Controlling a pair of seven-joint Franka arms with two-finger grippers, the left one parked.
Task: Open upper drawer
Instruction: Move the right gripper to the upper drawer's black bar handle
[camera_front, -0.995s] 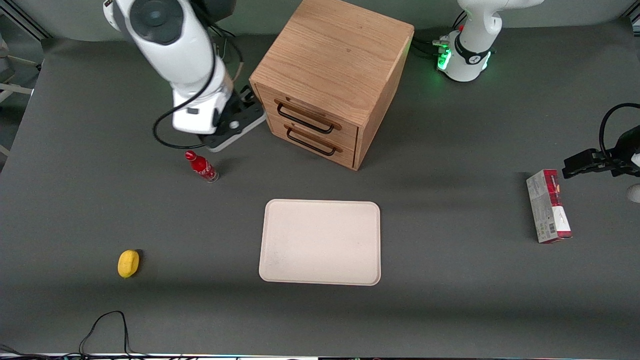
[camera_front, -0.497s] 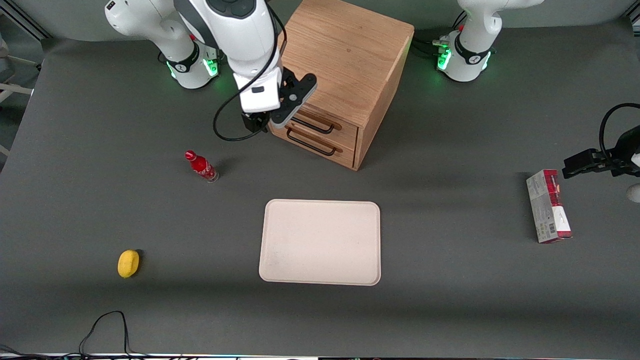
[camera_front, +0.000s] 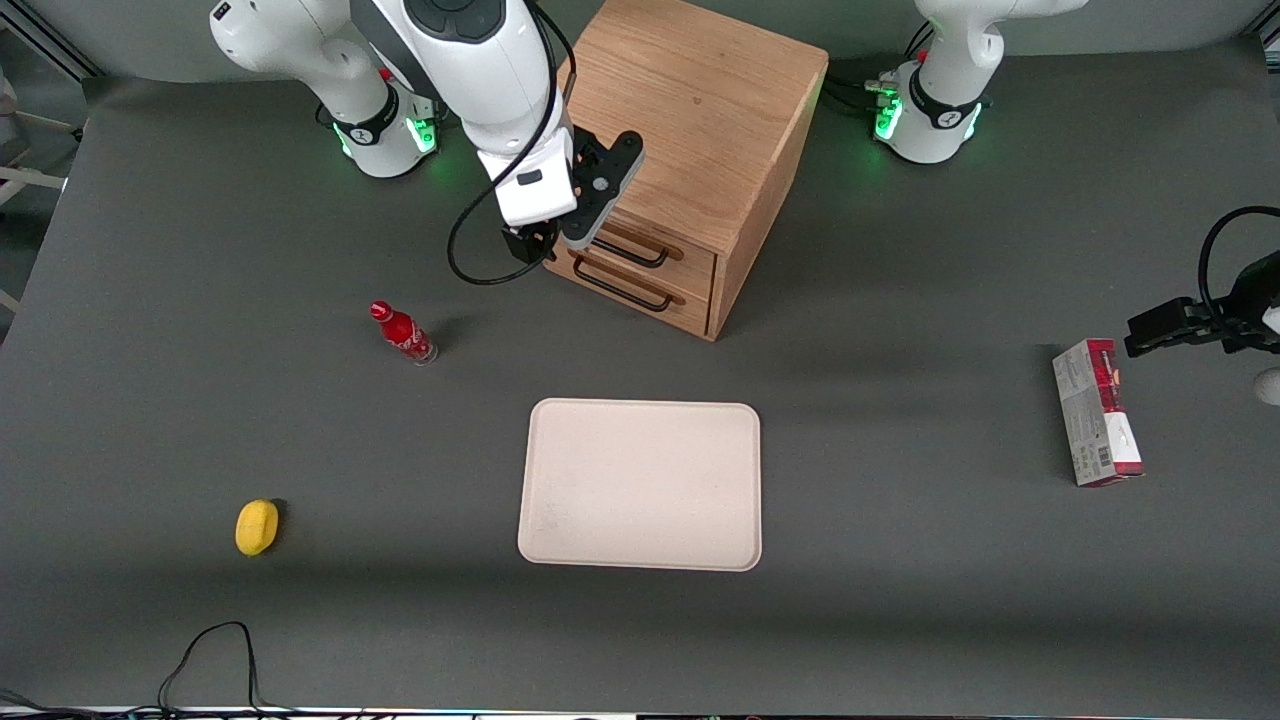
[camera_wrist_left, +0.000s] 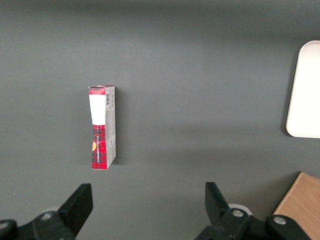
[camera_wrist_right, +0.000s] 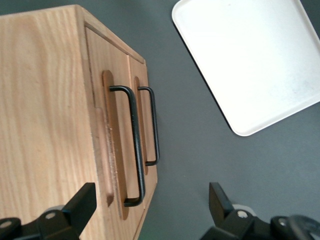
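Pincer (camera_wrist_right: 147, 210) open — just above upper drawer (camera_wrist_right: 114, 145) handle (camera_wrist_right: 134, 145), not touching.

Glossy white rounded arm links, black end effector (camera_front: 541, 243) (looped black cable alongside), green-lit base ring.

1. Cabinet (camera_front: 668, 150) stands farther from the front camera than the tray (camera_front: 640, 484); its 2 drawers are stacked, upper drawer (camera_front: 650, 247) above.
2. Gripper (camera_wrist_right: 150, 210) hangs wide apart, above and just in front of the upper drawer's handle (camera_wrist_right: 131, 145).
3. Bottle (camera_front: 402, 333) stands toward the working arm's end; carton (camera_front: 1096, 412) lies toward the parked arm's.
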